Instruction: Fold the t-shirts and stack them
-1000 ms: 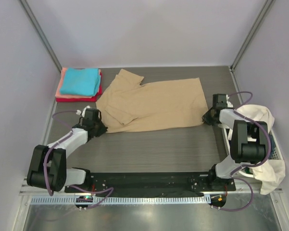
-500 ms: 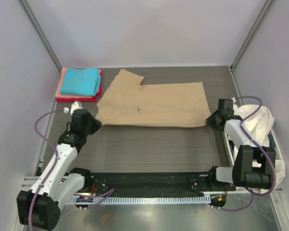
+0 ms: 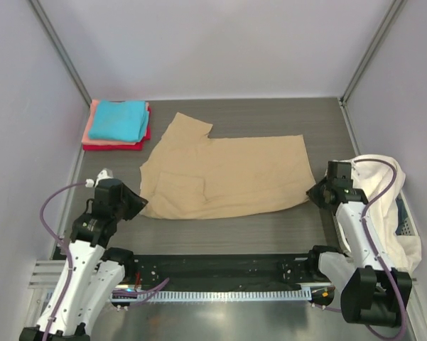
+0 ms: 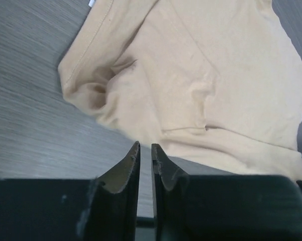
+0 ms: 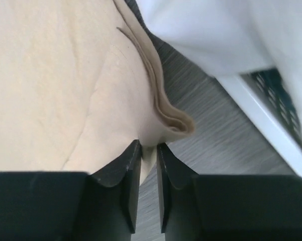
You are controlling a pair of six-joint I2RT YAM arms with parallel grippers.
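A large tan t-shirt (image 3: 227,174) lies spread flat mid-table, one sleeve folded in at its left. My left gripper (image 3: 138,202) sits just off the shirt's near-left corner. In the left wrist view the left gripper (image 4: 145,145) has its jaws a narrow slit apart with bare table between them, and the tan shirt (image 4: 206,65) lies just beyond the tips. My right gripper (image 3: 314,193) is at the near-right corner. Seen from the right wrist, the right gripper (image 5: 148,145) has slightly parted jaws, and the tan shirt (image 5: 55,75) has its corner reaching between the tips.
Folded turquoise (image 3: 117,119), salmon-pink (image 3: 92,126) and red (image 3: 114,146) t-shirts are stacked at the far left. Cream-white t-shirts (image 3: 380,181) drape over a white basket (image 3: 406,222) at the right edge, close to my right arm.
Both grippers have pulled back toward the near edge, drawing the tan shirt's near hem with them and spreading it. Both pairs of jaws have parted slightly.
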